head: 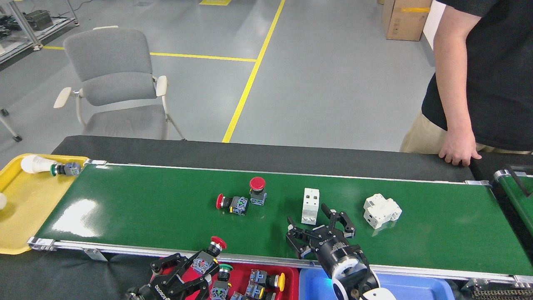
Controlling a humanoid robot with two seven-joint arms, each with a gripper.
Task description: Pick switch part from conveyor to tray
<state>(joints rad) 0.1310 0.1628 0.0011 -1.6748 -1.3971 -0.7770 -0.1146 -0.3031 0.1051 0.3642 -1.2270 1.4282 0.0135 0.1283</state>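
The left pincer (195, 271) pinches a red-capped switch part (207, 259) between its fingers, holding it over the near rail of the conveyor (145, 208), just at the red tray (291, 275) of similar switches. The right pincer (318, 227) is spread above the belt, just near of a white breaker (310, 200), apart from it. Two more red-capped switches (241, 198) lie mid-belt, left of that breaker.

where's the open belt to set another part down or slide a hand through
The conveyor is bare from the yellow tray to the two red-button switches, and again right of the tilted white breaker. It is crowded mid-belt, where the right claw sits open beside the upright white breaker.
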